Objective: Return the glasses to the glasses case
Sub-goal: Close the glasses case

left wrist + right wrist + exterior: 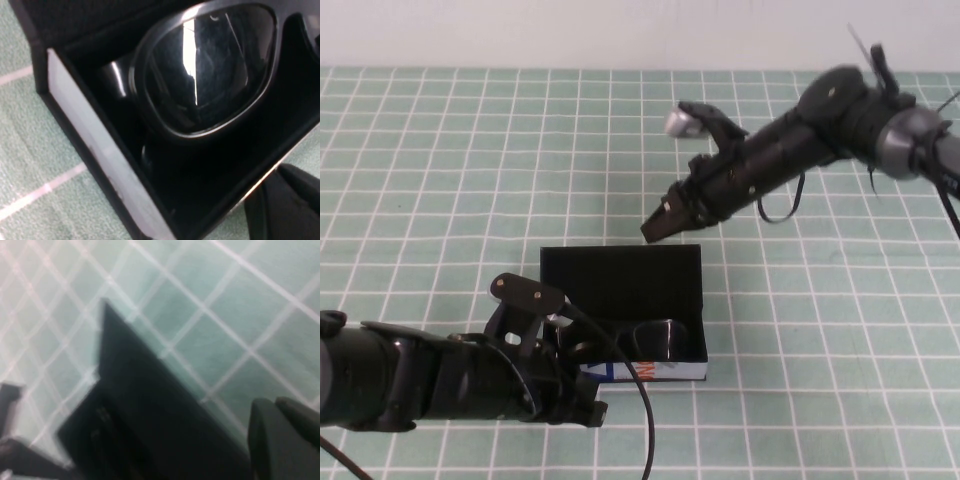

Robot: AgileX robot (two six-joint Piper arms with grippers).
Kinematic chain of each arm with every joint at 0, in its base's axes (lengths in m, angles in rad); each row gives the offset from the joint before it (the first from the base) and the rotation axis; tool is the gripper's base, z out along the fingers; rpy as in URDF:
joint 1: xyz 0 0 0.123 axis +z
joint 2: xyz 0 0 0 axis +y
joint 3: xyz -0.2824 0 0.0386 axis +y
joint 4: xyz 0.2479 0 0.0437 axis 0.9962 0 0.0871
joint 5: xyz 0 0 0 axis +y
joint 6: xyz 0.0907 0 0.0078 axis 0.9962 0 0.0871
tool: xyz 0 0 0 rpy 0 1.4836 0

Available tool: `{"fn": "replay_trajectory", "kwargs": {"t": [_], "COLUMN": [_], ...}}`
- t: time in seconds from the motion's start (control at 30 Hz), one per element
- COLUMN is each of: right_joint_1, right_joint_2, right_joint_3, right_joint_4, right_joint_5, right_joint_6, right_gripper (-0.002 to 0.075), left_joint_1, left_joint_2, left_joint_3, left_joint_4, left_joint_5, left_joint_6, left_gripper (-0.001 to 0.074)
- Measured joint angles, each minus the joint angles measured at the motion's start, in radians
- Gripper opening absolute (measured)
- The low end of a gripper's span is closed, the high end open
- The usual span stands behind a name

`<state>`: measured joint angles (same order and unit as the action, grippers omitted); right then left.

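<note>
The glasses (645, 340) already lie inside the glasses case (620, 275), so the main step of the task looks done; what is left, as far as I can judge, is to let the lid down, since the case stands open with its lid raised at the far side. In the left wrist view the glasses (210, 75) rest in the tray with one lens facing up and the frame close to the lid side of the case (95, 150); whether they sit quite flat I cannot tell. The left hand (582, 400) is low at the case's near left corner, just beside the white front; it is fully closed and has hold of nothing. The right hand (660, 225) hangs just above and beyond the raised lid, fully closed with nothing between its tips, and it seems placed to push the lid over. The case is a rectangular box with straight, sharp edges, matte black on lid and lining, with a smooth white front strip printed in blue and orange. The glasses have a thin glossy black frame with rounded lens openings; the lenses are dark, nearly black and throw a bright streak of reflected light. The bench (440, 160) is covered by a pale green mat ruled in a white grid, flat and slightly dull.
</note>
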<state>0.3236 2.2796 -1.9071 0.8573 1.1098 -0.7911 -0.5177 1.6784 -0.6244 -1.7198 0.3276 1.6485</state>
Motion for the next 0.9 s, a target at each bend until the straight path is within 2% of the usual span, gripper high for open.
{"fn": "replay_trajectory", "kwargs": {"t": [0.2, 0.67, 0.9], "right_joint_1": [0.000, 0.032, 0.040], "right_joint_2": [-0.002, 0.018, 0.018], "right_joint_3": [-0.099, -0.109, -0.109], "right_joint_4": [-0.066, -0.328, -0.257], "right_joint_5": [0.090, 0.104, 0.106], "right_joint_6": [0.071, 0.287, 0.294], "right_gripper": [-0.0011, -0.0011, -0.0011], "left_joint_1": [0.000, 0.000, 0.000], "left_joint_2": [0.008, 0.010, 0.010], "left_joint_3": [-0.001, -0.003, -0.003], "left_joint_4": [-0.001, -0.003, -0.003], "left_joint_5": [-0.004, -0.004, -0.004], "left_joint_6": [0.002, 0.003, 0.003], "left_gripper": [-0.0002, -0.0002, -0.0002]}}
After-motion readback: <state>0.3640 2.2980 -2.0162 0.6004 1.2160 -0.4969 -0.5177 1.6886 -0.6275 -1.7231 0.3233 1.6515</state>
